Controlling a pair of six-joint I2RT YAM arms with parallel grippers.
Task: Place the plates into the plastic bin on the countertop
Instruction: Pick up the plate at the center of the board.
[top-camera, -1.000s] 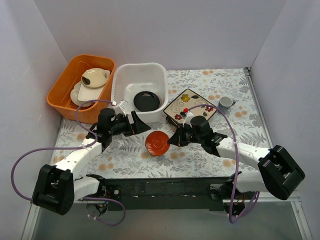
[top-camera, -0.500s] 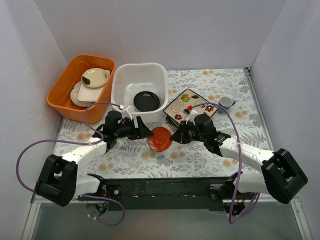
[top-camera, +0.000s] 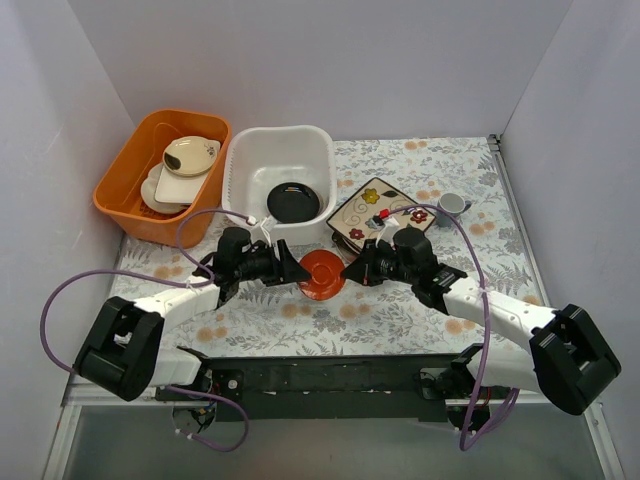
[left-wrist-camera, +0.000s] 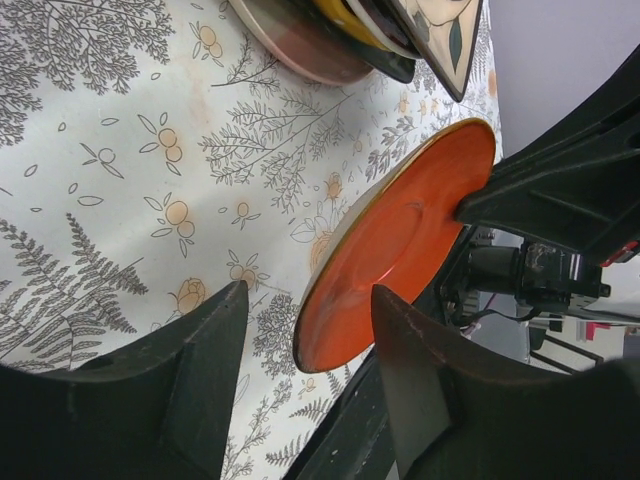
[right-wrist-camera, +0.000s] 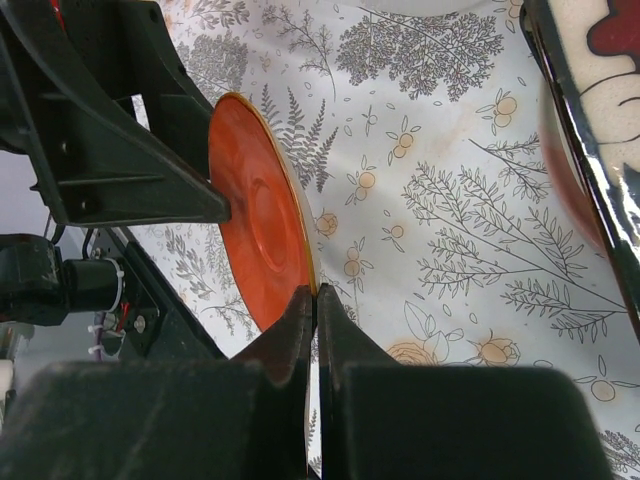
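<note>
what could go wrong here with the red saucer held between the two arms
The right gripper pinches only the thin rim of the red saucer, so it could slip or pivot.
The left gripper stands open about the opposite edge; if the right lets go before it closes, the saucer may drop onto the countertop.

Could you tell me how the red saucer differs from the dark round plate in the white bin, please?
The red saucer is bright orange-red; the dark plate is glossy black. The saucer is held in the air, its rim pinched by the right tool; the plate lies flat inside the white bin. Both are small and round.
</note>
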